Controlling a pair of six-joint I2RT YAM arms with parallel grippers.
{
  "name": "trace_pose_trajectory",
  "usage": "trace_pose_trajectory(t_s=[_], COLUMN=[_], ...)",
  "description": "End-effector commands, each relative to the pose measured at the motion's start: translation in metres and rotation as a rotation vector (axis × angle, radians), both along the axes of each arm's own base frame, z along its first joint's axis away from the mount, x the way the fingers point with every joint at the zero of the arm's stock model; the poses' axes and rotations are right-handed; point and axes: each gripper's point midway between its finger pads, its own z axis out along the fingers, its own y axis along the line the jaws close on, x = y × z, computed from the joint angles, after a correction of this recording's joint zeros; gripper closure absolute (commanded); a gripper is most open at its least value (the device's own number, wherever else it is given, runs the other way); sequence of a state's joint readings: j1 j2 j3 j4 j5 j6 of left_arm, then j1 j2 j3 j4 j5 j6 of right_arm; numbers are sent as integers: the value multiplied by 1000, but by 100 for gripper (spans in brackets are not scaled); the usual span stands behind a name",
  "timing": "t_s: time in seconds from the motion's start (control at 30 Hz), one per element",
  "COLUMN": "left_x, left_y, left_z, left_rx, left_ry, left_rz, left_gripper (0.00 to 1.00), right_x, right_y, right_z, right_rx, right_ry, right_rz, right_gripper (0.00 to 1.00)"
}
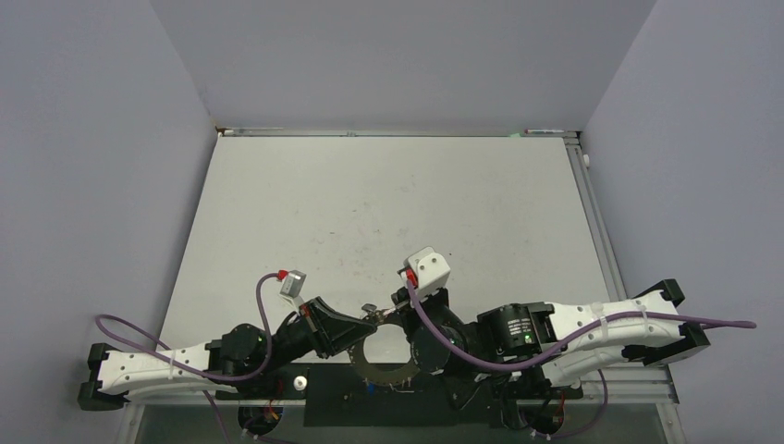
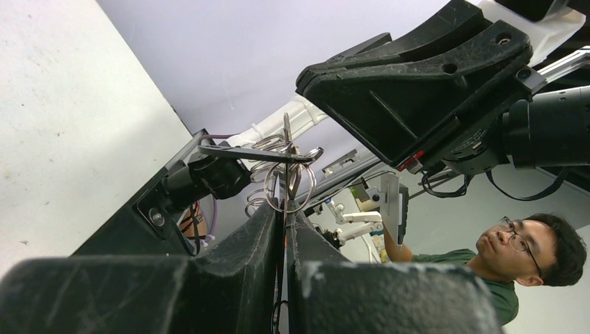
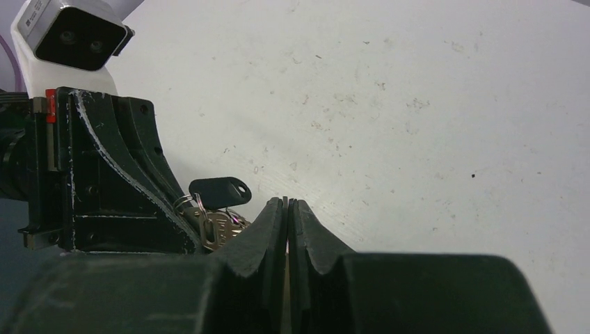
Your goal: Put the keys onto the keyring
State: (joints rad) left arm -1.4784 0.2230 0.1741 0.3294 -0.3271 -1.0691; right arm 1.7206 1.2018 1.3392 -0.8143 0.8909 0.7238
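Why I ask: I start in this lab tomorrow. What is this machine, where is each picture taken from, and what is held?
These are two robot arms bolted at the near edge of a table. One picture looks down from above; the other two come from a camera on each wrist, looking along its claw. The left claw is shut on the keyring, a small coiled silver ring. A black key sits by that claw's tip. The right claw is shut too, holding nothing visible.
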Motion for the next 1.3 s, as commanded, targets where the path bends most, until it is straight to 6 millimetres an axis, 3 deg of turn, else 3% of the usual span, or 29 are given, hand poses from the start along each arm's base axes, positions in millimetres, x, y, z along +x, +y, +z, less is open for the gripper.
trace_pose_trajectory(t_s=[0.0,0.13,0.3,0.43,0.57,0.73,1.03,1.27], left_x=[-5,-4,-3,-1,-1,-2,-6,-10], left_y=[5,6,6,6,6,5,2,-2], left_z=[29,30,30,28,28,28,31,35], left_rx=[-85,-93,-92,-91,-90,-89,-96,-101], left_ry=[-11,2,7,8,6,6,-4,-13], left_rz=[-24,-21,-13,-6,-5,-9,-32,-56], left_gripper=[100,100,100,100,100,100,100,100], right_x=[2,-4,-19,-44,-51,-38,2,26], right_y=[1,3,4,21,30,31,15,23], right_z=[18,19,17,0,-18,-32,-30,-26], right_rx=[37,21,53,58,36,-6,11,9], right_ry=[-14,12,92,181,210,188,163,136], right_rz=[30,74,125,247,260,189,92,89], right_gripper=[95,94,86,83,83,82,77,77])
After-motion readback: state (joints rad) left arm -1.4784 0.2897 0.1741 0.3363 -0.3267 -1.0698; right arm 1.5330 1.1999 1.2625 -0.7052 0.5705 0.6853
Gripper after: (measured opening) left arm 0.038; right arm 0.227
